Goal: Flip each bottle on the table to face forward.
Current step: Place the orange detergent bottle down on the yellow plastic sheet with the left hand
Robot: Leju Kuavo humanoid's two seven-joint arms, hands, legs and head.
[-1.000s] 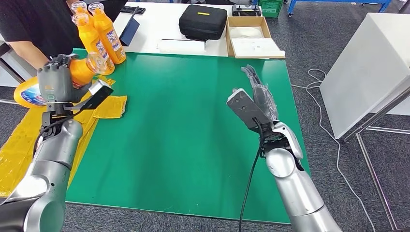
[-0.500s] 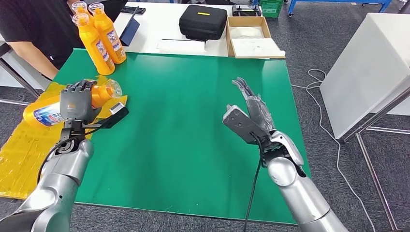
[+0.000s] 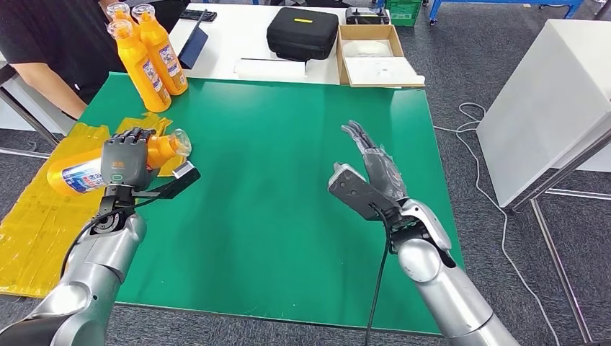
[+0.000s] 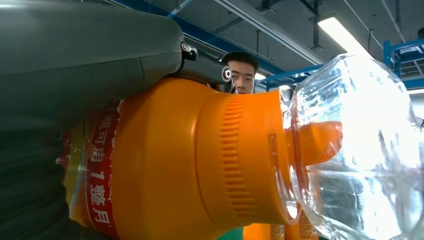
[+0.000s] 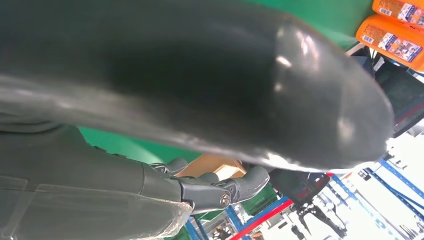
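Observation:
My left hand (image 3: 124, 160) grips an orange bottle (image 3: 78, 171) with a clear cap (image 3: 179, 141), holding it on its side above the left edge of the green table (image 3: 288, 166). The left wrist view is close on that bottle (image 4: 200, 160) and its clear cap (image 4: 360, 145). Three more orange bottles (image 3: 148, 58) stand upright at the table's far left corner. My right hand (image 3: 375, 169) hovers over the right half of the table, fingers stretched out and holding nothing; its thumb (image 5: 225, 85) looms large in the right wrist view.
A person in a black top (image 3: 50, 43) stands at the far left beside the bottles. Yellow plastic sheeting (image 3: 36, 216) lies over the left table edge. Behind are a white table with a black case (image 3: 302, 30) and a cardboard box (image 3: 375, 56). A white cabinet (image 3: 547, 86) stands to the right.
My left hand has lowered the bottle and brought it rightward toward the table, turning it more level. My right hand has dropped slightly and stays spread.

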